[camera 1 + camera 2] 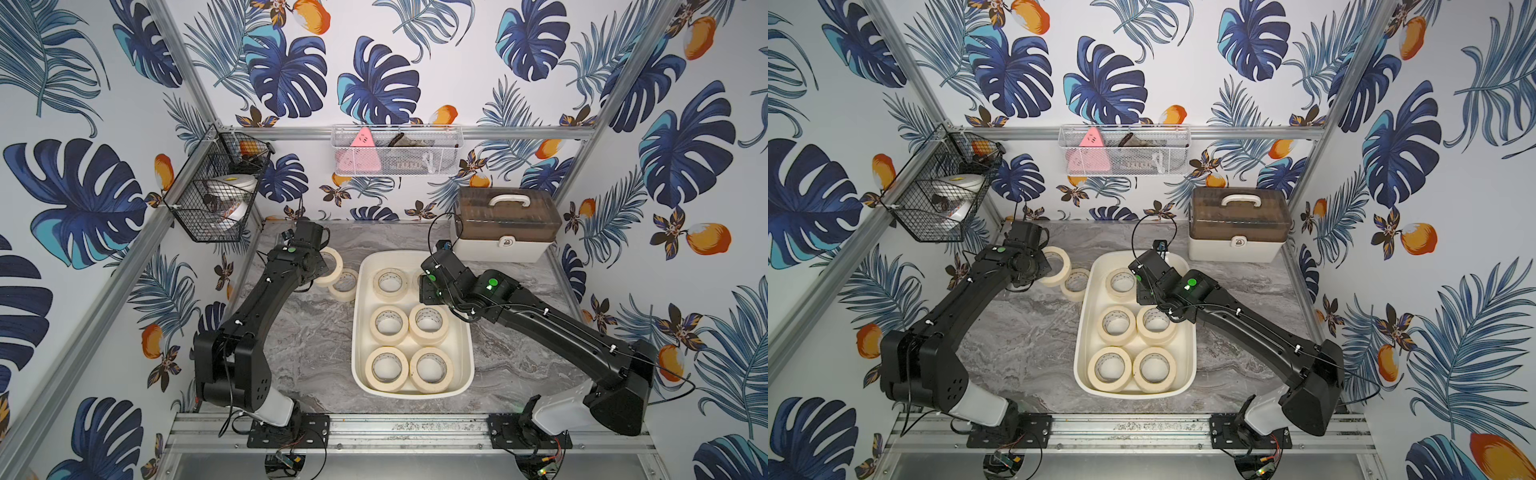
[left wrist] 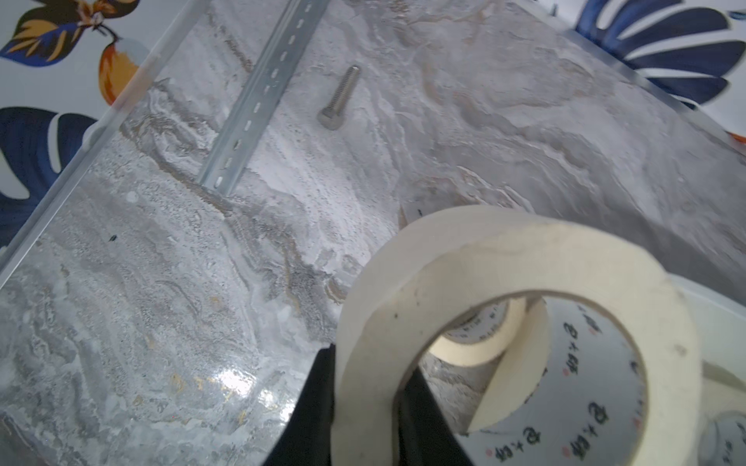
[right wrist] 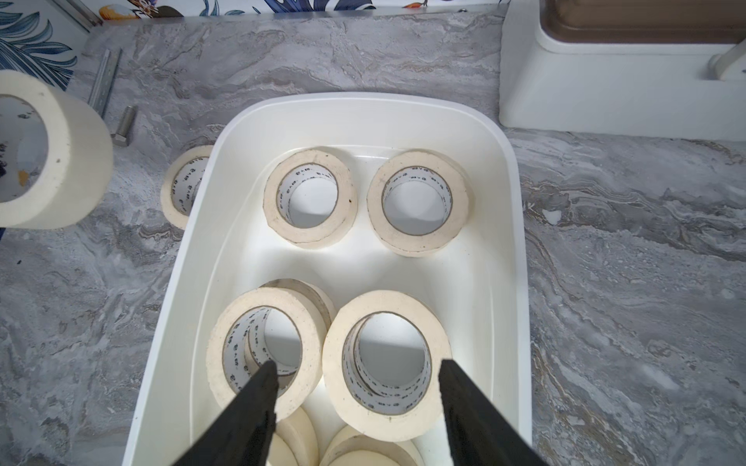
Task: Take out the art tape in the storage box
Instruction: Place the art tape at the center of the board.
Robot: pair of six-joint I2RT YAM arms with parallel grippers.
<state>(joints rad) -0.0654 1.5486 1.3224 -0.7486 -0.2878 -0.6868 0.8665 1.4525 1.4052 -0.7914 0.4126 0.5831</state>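
While my left claw (image 2: 367,375) pinches the wall of one roll of art tape (image 2: 524,258), one finger inside its hole and one outside, my right claw (image 3: 355,365) hangs over the storage box (image 3: 504,226) with its jaws apart and gripping nothing.

The held roll (image 1: 340,262) is up in the air, tilted, outside the box, toward the far left corner of the surface (image 1: 307,332). Below it a loose roll (image 1: 345,284) lies flat on the surface, close against the box's left wall.

The other rolls sit in the box in pairs, side by side. Five show whole in both top views, and a sixth at the far right is mostly hidden under my right wrist. In my right wrist view some of them rest on a second roll underneath. There one of my fingertips (image 3: 268,369) stands over the hole of one roll, and the other stands over the outer rim of its neighbour (image 3: 387,419). Whether either tip touches, I cannot tell.

Ahead of my left claw a bolt (image 2: 339,99) and a slotted metal rail (image 2: 254,101) lie on the surface. A brown-lidded case (image 1: 505,224) stands at the far right corner.
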